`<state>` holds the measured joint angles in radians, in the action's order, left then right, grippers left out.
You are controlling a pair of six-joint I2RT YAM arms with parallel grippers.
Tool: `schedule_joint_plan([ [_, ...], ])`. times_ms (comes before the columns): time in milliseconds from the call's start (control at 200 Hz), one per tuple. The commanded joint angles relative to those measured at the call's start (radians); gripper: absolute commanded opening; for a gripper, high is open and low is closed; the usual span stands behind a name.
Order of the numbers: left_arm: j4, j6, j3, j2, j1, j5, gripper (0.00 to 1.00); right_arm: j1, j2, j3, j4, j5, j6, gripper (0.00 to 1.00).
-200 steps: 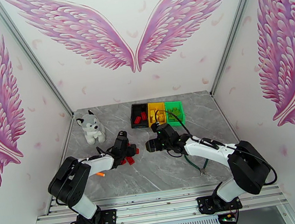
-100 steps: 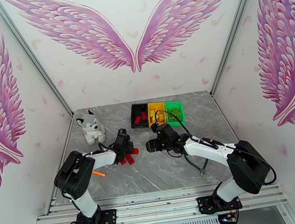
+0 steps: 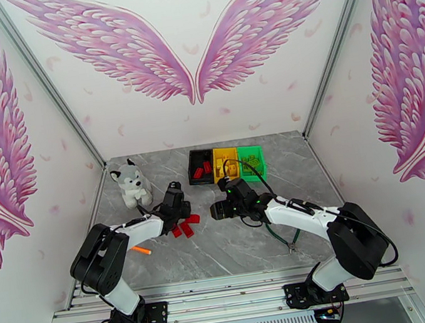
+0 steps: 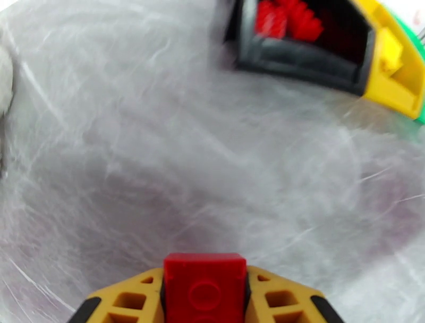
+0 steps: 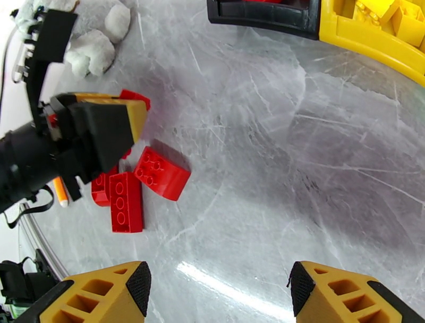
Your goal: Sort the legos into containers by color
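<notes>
Nearest me, a small orange peg (image 3: 141, 250) lies on the grey marbled bench (image 3: 237, 250), beside the left arm. Just beyond it, three loose red bricks (image 3: 184, 227) sit huddled together on the bench; from the right wrist I can make out a curved one (image 5: 162, 172) touching a long flat one (image 5: 126, 202).

Right above that cluster hangs the left claw (image 3: 176, 203), pinched narrow on a red brick (image 4: 204, 279) that is wedged between its yellow fingers, a stud showing, clear of the bench. Opposite it, near the middle of the bench, the right claw (image 5: 218, 289) points towards the pile with its fingers spread wide and nothing between them.

Further back on the left, a grey-and-white husky plush (image 3: 131, 182) sits upright. At the far side stand three bins joined in a row: the black bin (image 4: 297, 56) with red bricks (image 4: 287, 21) in it, the yellow bin (image 5: 372, 45) with yellow bricks (image 5: 393, 13), and the green bin (image 3: 250, 149) at the right end, its contents too small to make out.
</notes>
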<state>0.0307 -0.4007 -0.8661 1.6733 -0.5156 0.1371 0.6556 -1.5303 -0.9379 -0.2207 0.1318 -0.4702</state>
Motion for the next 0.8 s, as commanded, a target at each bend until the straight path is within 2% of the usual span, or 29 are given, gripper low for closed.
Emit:
schedule_joint_plan([
  [0, 0.018, -0.010, -0.087, -0.020, -0.006, -0.083, 0.35, -0.007, 0.044, -0.011, -0.016, -0.044, 0.005, 0.77],
  [200, 0.048, -0.017, -0.253, 0.075, -0.006, -0.129, 0.36, -0.022, 0.073, -0.002, -0.032, -0.073, 0.005, 0.77],
  [385, 0.018, -0.024, -0.500, 0.238, 0.012, -0.151, 0.37, -0.035, 0.100, 0.010, -0.036, -0.084, 0.007, 0.77],
  [465, -0.006, -0.030, -0.598, 0.309, 0.021, -0.150, 0.43, -0.039, 0.106, 0.011, -0.039, -0.087, 0.009, 0.77],
  [645, -0.026, -0.032, -0.731, 0.392, 0.033, -0.148, 0.68, -0.043, 0.114, 0.013, -0.044, -0.094, 0.014, 0.78],
  [795, -0.009, -0.020, -0.702, 0.347, 0.026, -0.144, 0.71, -0.048, 0.112, 0.014, -0.045, -0.103, 0.018, 0.78],
])
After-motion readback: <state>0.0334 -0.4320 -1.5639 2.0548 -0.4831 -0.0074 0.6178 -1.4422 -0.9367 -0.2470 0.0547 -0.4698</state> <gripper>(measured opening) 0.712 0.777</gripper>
